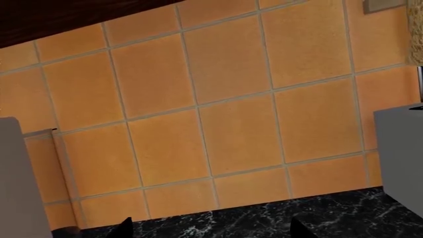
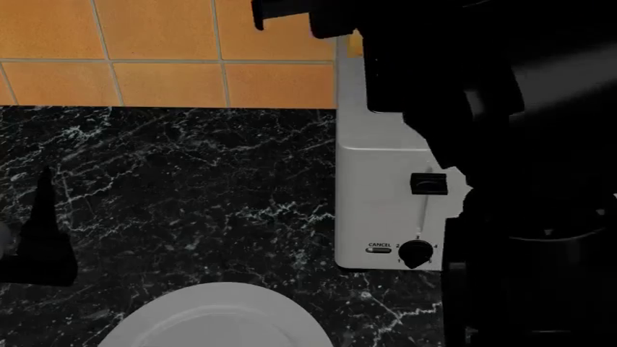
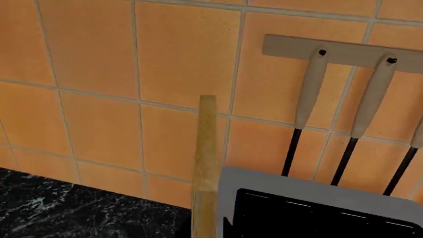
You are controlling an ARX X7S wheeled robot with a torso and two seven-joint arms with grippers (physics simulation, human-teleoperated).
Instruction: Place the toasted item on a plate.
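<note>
The right hand (image 2: 289, 18) holds the toast (image 3: 205, 163) on edge, up above the toaster (image 2: 386, 195), so it can go to the plate (image 2: 217, 318) near left on the counter (image 2: 193, 188); left hand: cannot tell

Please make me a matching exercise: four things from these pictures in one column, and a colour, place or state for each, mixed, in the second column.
Things:
1. plate
2. toaster
3. toasted item
4. utensils

Descriptions:
a. golden-tan, upright, seen edge-on
b. round and white, lying on the black counter
c. hanging from a rail on the tiled wall
d. boxy, with a dial and a CANCEL button

Pairs: 1-b, 2-d, 3-a, 4-c
</note>
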